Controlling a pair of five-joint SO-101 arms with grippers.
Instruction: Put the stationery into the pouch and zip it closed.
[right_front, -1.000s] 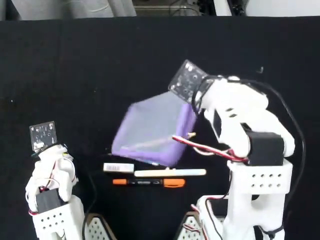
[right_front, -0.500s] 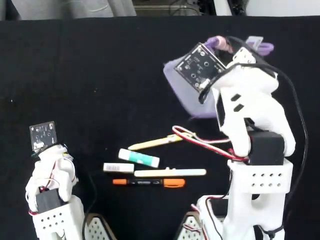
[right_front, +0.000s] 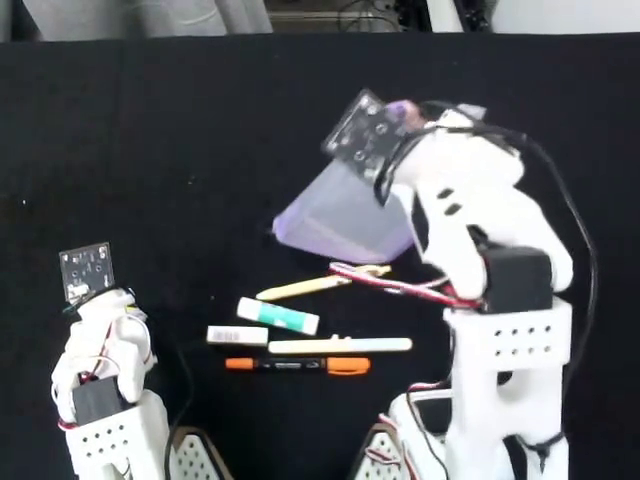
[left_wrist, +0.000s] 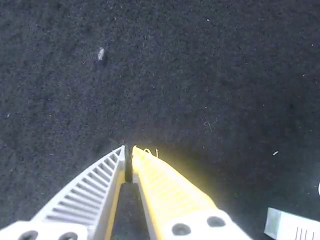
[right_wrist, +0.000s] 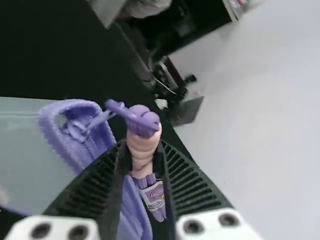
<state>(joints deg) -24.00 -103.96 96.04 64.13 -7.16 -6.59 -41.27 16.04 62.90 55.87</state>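
Where the right claw (right_wrist: 141, 146) clamps shut, it grips the peach-and-purple zip pull (right_wrist: 142, 131) of the pouch (right_front: 345, 215), up in the upper right of the high view. From that grip the translucent purple pouch hangs slantwise toward the frame's centre, one corner pointing left; whether its lower edge touches the table (right_front: 150, 150) I cannot tell. Just below it, in the lower middle of the frame, the stationery lies loose on the black table: a yellow pen (right_front: 300, 288) nearest the pouch, then a teal-and-white tube (right_front: 278, 316), a white eraser (right_front: 237, 336), a white pen (right_front: 340, 345) and, lowest, an orange marker (right_front: 298, 365). Well apart at the lower left, the left claw (left_wrist: 129, 159) is closed on nothing, its fingers pressed together above bare table.
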